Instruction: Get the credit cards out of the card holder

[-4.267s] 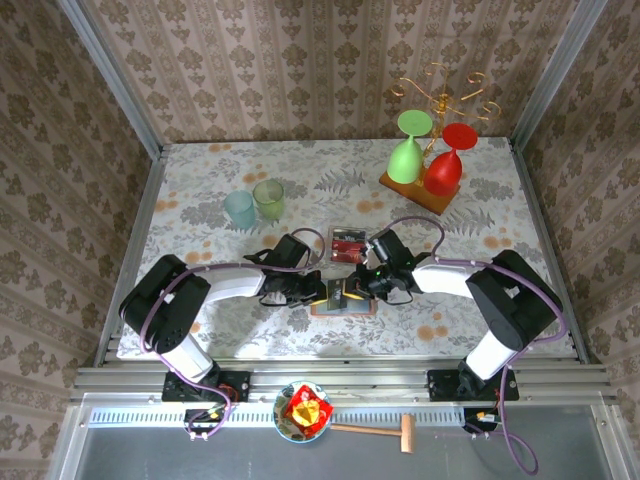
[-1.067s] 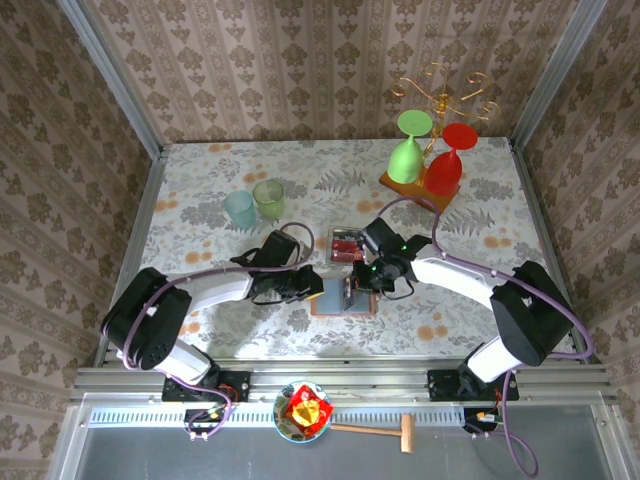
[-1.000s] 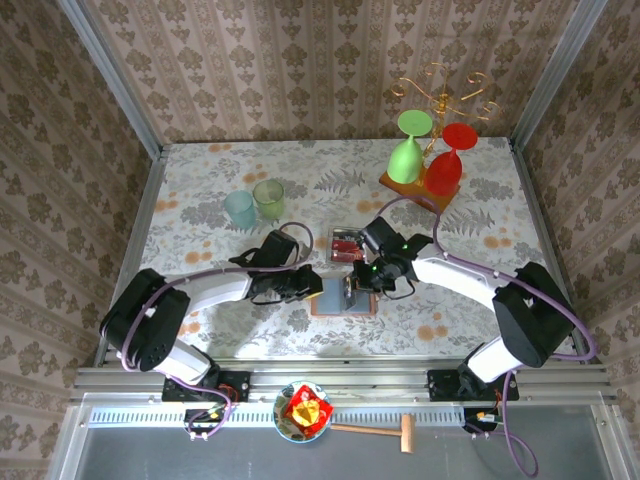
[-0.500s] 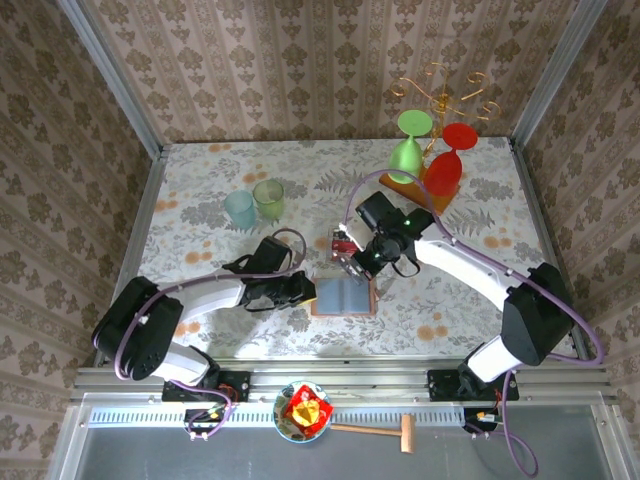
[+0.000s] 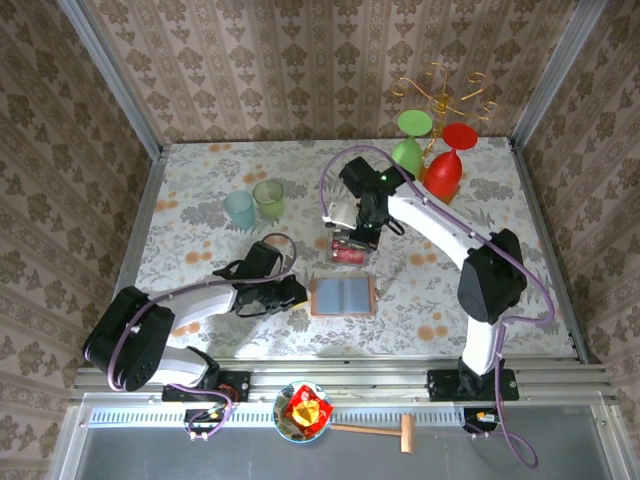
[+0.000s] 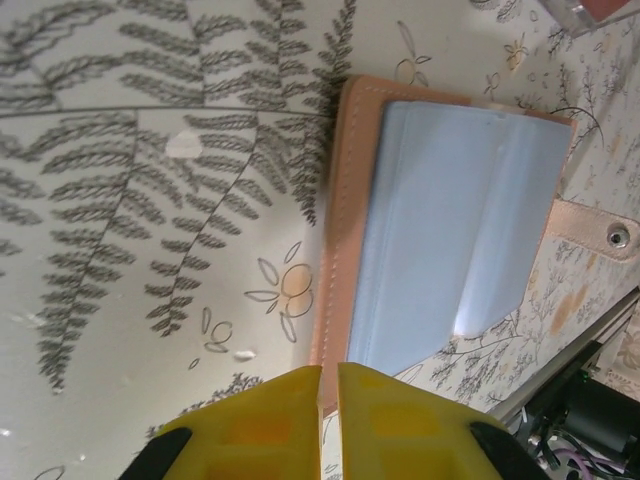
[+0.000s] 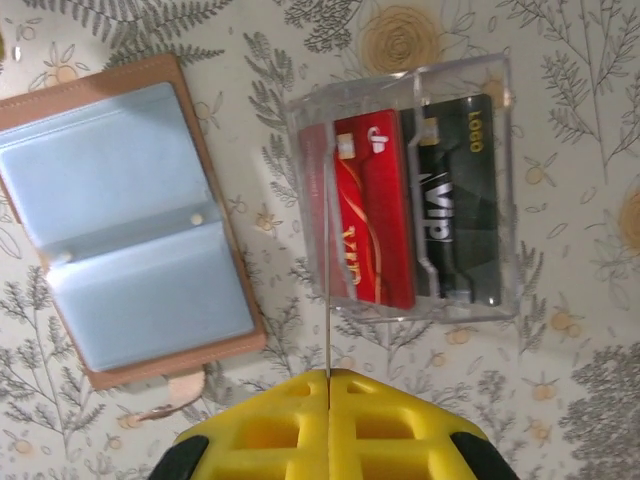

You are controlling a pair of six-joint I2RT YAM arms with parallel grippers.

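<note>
In the right wrist view, the right gripper was clamped on one credit card, held edge-on. The card's long axis ran 12 to 6 over the clear tray. The open card holder lay at 10 o'clock. The left gripper was nearer to it, nearly closed and empty.

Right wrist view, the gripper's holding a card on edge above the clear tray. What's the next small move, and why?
Probably lower the right gripper and open it over the clear tray. It pinches a credit card edge-on above the tray, where a red card and a black card already lie, and the card holder sits open beside it.
</note>
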